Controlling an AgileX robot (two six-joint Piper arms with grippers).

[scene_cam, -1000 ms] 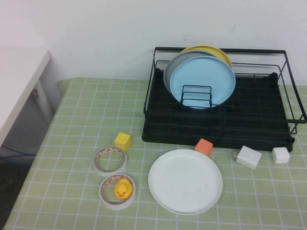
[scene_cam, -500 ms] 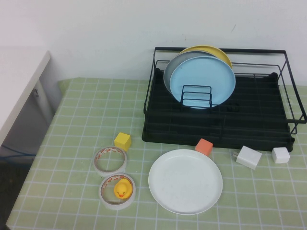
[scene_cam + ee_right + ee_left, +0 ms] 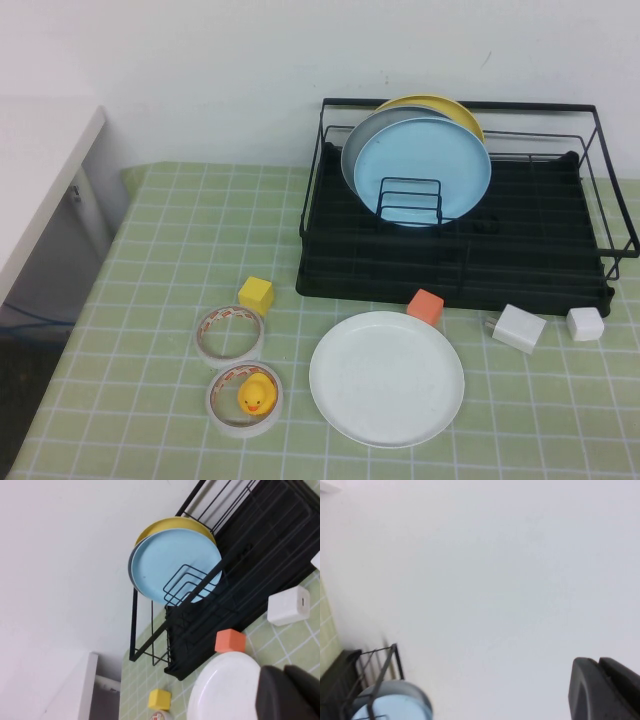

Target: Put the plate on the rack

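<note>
On the desk (image 3: 170, 260) in front of the rack (image 3: 560, 262), the plate (image 3: 386, 378) lies flat, untouched. Left hand (image 3: 606, 690) and right hand (image 3: 290, 694) hang pressed together, empty; everything's left.

The plate (image 3: 386, 378) looked like smooth white plastic — faintly glossy. The rack (image 3: 460, 250) was thin black-coated metal wire over a matt black tray. A green checked cloth (image 3: 150, 300) covered the table — soft, slightly wrinkled at its edges.
</note>
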